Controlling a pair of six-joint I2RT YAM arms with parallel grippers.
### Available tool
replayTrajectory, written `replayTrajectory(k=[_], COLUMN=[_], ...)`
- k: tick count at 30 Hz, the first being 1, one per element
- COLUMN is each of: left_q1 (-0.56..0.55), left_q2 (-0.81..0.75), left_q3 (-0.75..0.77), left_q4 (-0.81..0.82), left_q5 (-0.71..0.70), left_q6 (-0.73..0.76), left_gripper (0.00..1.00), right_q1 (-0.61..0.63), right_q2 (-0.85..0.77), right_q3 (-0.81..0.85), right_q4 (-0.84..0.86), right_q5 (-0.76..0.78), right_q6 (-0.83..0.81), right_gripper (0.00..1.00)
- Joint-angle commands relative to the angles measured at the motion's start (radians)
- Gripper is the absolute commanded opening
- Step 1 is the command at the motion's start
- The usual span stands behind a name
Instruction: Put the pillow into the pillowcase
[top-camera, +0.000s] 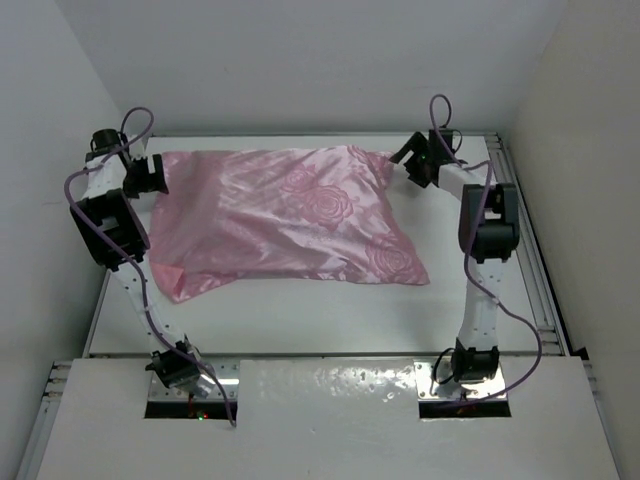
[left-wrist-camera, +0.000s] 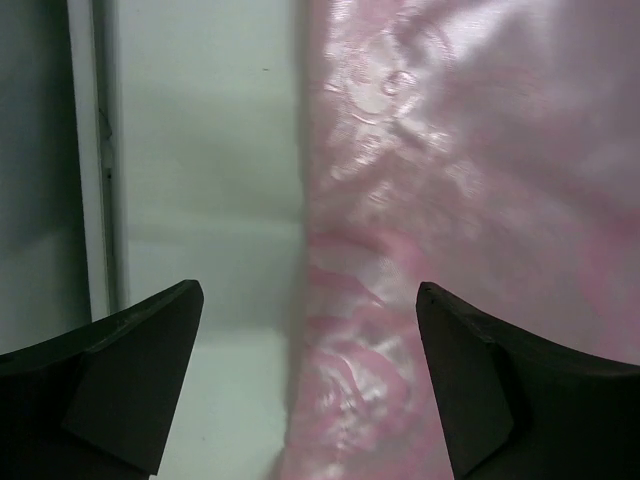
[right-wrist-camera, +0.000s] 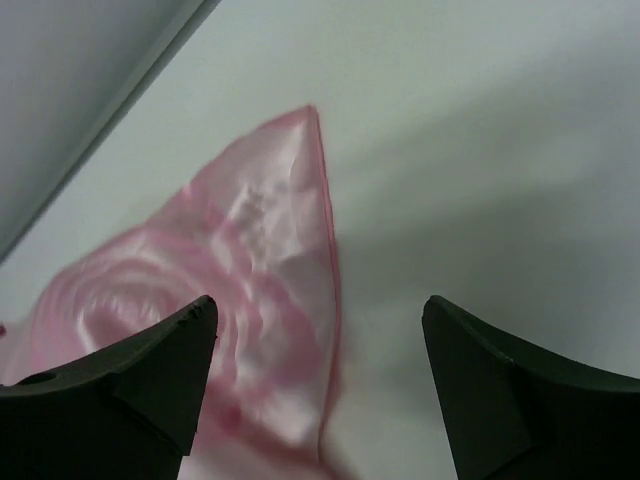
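Note:
The pink satin pillowcase (top-camera: 285, 222) with rose pattern lies spread flat across the far half of the table. The pillow itself does not show; no cream foam is visible. My left gripper (top-camera: 160, 175) is open at the case's far left corner, its jaws straddling the case's edge (left-wrist-camera: 400, 250). My right gripper (top-camera: 405, 160) is open at the far right corner, and the pointed corner of the case (right-wrist-camera: 270, 260) lies between its fingers. Neither gripper holds anything.
The white table (top-camera: 330, 310) has raised rails at its left, far and right edges. White walls stand close behind and on both sides. The arm bases sit in cut-outs of the near white panel (top-camera: 320, 400).

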Motion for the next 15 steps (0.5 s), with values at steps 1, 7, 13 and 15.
replayTrajectory(k=[1,7,13,15], left_q1=[-0.011,-0.048,-0.099,-0.14], left_q2=[0.042,0.145,0.161,0.145], left_q3=[0.048,0.025,0.008,-0.012], left_q4=[0.104,0.098,0.096,0.105], left_q5=[-0.074,-0.083,-0.006,-0.003], left_q6=[-0.066,-0.062,0.008,0.042], left_gripper=[0.87,0.86,0.33,0.12], right_q1=[0.025,0.08,0.048,0.025], right_q2=[0.16,0.314,0.299,0.24], right_q3=[0.193,0.255,0.128,0.091], right_q4=[-0.013,0.059,0.266,0.306], right_q5=[0.051,0.027,0.051,0.082], right_q6=[0.183,0.352,0.498,0.483], right_gripper=[0.81,0.67,0.0,0.0])
